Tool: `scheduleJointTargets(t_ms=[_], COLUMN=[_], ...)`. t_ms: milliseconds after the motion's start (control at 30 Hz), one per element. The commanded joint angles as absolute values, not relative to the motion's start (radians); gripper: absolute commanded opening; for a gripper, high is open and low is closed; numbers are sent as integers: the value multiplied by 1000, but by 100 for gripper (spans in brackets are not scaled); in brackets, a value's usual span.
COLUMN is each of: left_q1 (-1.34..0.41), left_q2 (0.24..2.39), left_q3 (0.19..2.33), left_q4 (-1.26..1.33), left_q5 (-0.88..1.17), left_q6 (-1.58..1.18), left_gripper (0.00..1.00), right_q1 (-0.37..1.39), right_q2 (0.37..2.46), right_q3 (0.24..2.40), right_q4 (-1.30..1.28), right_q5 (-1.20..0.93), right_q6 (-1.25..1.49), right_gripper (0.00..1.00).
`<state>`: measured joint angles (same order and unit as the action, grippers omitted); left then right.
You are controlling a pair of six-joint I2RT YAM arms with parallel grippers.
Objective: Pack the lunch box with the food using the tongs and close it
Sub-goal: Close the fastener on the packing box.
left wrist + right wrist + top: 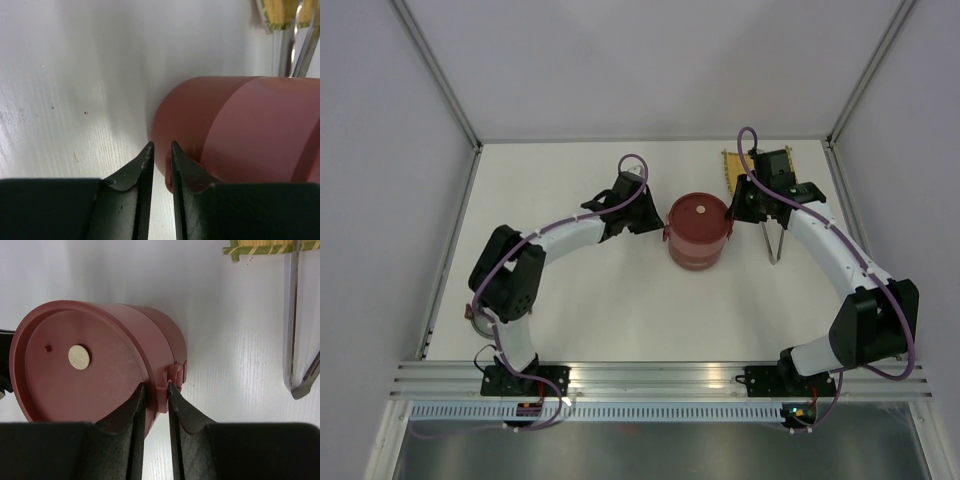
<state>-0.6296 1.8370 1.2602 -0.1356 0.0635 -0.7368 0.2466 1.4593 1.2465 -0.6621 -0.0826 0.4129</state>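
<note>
On a white table [600,300], the dark-red lunch box [698,232] stands stacked in the middle between the two arms, with its lid [79,357] on. The right gripper [156,386] is pinched on a small tab on the box's right side. The left gripper [161,146] sits against the opposite wall with its jaws nearly pressed together, and I cannot tell whether they grip anything. The silver tongs [775,240] lie flat on the table just right of the box, beside the right arm, their far end near a yellow woven mat [730,170].
</note>
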Motion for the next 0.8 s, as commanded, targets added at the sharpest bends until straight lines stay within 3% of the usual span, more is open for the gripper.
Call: scheduleJointTargets(t_ms=[0, 300, 767], left_q1=[-658, -664, -680], left_q2=[1870, 1852, 1931], left_q3=[1311, 1341, 1358], left_q4=[-207, -330, -180], left_q5=[83, -69, 113], left_q6=[-693, -626, -644], left_gripper=[25, 24, 22], right_q1=[250, 250, 256], right_q2=[1500, 1502, 1505], right_q3=[1244, 1235, 1190], right_q4=[-709, -703, -678], right_q5=[-89, -90, -103], right_q6=[393, 391, 385], right_gripper=[22, 22, 15])
